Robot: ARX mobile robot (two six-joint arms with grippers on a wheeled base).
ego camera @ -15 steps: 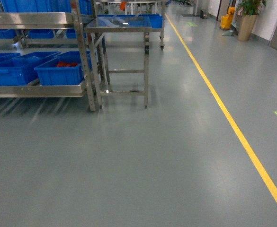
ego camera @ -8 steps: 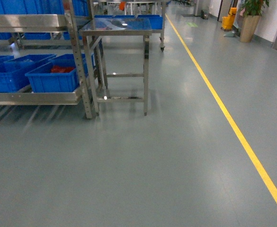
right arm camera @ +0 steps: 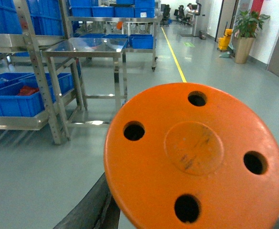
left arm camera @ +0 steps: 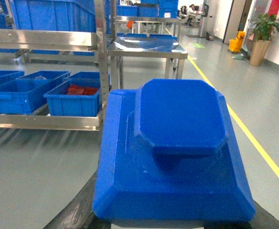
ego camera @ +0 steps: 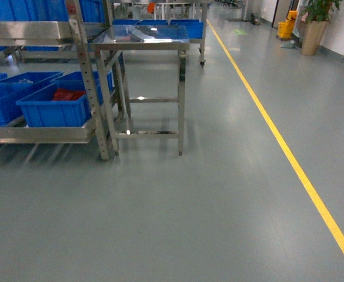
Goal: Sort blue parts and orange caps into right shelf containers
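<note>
Now, base: the view has moved forward across the last second, so the steel shelf rack [ego camera: 83, 70] and the steel side table [ego camera: 141, 41] look larger and sit slightly further left; I judge the robot is still driving, not yet sorting.
Left gripper: its fingers are out of sight under a chunky blue moulded plastic part [left arm camera: 175, 152] that fills the left wrist view; apparently carried, though the grip cannot be told.
Right gripper: likewise hidden behind a round orange disc-shaped cap with four holes [right arm camera: 196, 155].
Destination: open blue plastic crates [ego camera: 51, 106] on the rack's lowest shelf, well apart from the robot; one holds red-orange pieces [ego camera: 67, 94].
</note>
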